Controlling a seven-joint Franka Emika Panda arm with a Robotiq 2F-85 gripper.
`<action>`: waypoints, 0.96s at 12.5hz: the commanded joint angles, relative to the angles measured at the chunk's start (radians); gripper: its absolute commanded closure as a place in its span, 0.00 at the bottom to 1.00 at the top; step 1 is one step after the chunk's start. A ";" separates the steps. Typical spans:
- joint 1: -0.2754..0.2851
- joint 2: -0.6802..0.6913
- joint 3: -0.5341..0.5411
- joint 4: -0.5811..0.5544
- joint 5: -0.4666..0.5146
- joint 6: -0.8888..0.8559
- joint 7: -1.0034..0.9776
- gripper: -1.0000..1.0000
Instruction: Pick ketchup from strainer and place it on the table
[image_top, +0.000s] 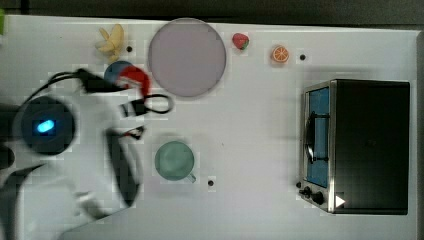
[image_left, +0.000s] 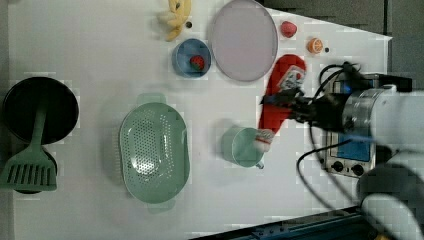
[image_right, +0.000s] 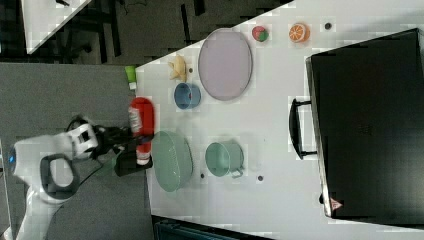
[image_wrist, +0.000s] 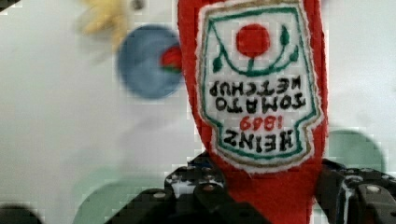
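Ketchup bottle (image_left: 280, 95): clamped in claw (image_left: 295, 102), aloft, clear of strainer (image_left: 154, 151). Best lowered onto bare desk (image_left: 100, 55) away from strainer, released only once resting.

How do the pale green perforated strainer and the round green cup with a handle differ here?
The pale green perforated strainer is oval, dotted with small holes and clearly bigger; the round green cup is smaller with solid walls. The strainer has a tab at each end; the cup has one side handle. Both are pale green, sit open side up on the white table and look empty.
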 joint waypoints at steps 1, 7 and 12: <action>-0.066 0.040 -0.133 -0.029 -0.006 -0.005 -0.029 0.44; -0.072 0.111 -0.316 -0.107 -0.006 0.048 -0.093 0.44; -0.072 0.244 -0.339 -0.195 -0.006 0.203 -0.093 0.18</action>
